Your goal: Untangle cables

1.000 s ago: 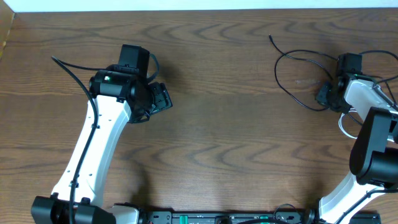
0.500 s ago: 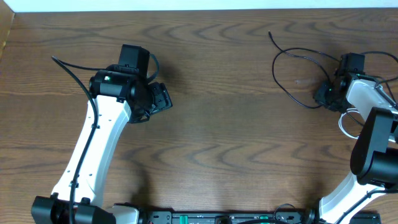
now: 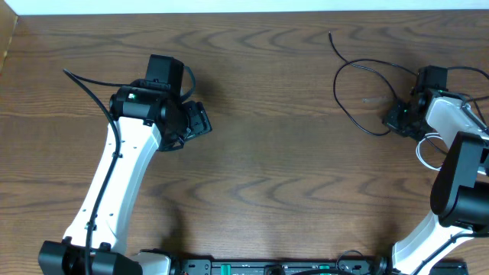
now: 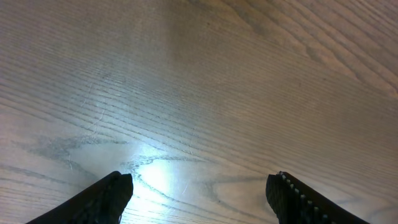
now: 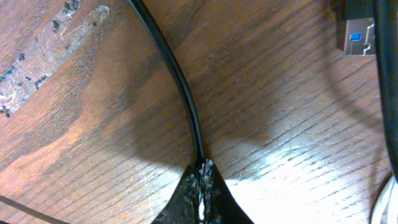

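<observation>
The thin black cable (image 3: 353, 76) lies in loops at the table's far right, its free end near the back edge. My right gripper (image 3: 399, 116) is shut on it; in the right wrist view the closed fingertips (image 5: 202, 171) pinch the black cable (image 5: 177, 74) just above the wood. A silver plug with a blue insert (image 5: 359, 36) lies at the top right there. A short curve of the white cable (image 3: 422, 153) shows beside the right arm, and its edge shows in the right wrist view (image 5: 387, 199). My left gripper (image 3: 197, 121) is open and empty over bare wood (image 4: 199, 186).
The wooden table (image 3: 275, 176) spans the view. A pale scuffed patch (image 5: 46, 53) marks the wood near the right gripper. Thick black arm cables run along both arms. The white table edge is close behind the black cable's end.
The right gripper has drawn the black cable slightly to the left, and the cable's free end has shifted toward the back edge. The left arm has not moved.
</observation>
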You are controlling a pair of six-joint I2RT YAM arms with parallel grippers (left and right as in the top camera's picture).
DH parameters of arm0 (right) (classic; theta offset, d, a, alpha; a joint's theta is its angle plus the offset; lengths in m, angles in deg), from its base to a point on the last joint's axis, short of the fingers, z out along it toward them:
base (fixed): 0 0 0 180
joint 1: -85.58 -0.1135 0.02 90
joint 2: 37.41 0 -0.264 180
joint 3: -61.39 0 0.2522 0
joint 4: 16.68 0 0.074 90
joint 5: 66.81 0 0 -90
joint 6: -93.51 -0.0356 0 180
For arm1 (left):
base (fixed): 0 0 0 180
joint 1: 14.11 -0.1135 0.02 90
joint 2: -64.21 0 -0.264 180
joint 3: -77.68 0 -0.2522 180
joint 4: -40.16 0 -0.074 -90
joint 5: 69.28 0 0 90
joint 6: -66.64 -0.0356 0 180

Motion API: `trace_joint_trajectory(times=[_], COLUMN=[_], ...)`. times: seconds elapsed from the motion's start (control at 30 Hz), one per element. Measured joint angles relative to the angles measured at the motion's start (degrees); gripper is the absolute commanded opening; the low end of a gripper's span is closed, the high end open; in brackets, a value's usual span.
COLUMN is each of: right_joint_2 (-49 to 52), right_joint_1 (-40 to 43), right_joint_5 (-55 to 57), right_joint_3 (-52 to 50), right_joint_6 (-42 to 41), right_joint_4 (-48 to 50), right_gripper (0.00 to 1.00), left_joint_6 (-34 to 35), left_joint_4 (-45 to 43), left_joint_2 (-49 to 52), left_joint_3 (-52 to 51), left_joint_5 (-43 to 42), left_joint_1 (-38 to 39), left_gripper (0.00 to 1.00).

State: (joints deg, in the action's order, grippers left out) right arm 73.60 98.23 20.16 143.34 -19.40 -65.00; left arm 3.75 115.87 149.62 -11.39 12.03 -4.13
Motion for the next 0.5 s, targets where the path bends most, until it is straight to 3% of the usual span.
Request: trace_joint_trajectory(times=[0.33,0.5], right_joint_2=[-1.46,-10.19], right_joint_1=[1.18,6.14], right_joint_5=[-0.37,4.02], right_joint_3=[0.68,5.44], right_joint_6=[1.51,2.4], right_joint_4=[-4.72,-7.69], right_gripper=[0.01,0.01], left_joint_6=[0.0,0.0], left_joint_4=[0.0,-0.02], left_joint_2=[0.0,0.0], left_joint_3=[0.0,0.0], left_joint_5=[0.0,0.0], left_joint_1=[0.0,0.0], left_gripper=[0.75,0.75])
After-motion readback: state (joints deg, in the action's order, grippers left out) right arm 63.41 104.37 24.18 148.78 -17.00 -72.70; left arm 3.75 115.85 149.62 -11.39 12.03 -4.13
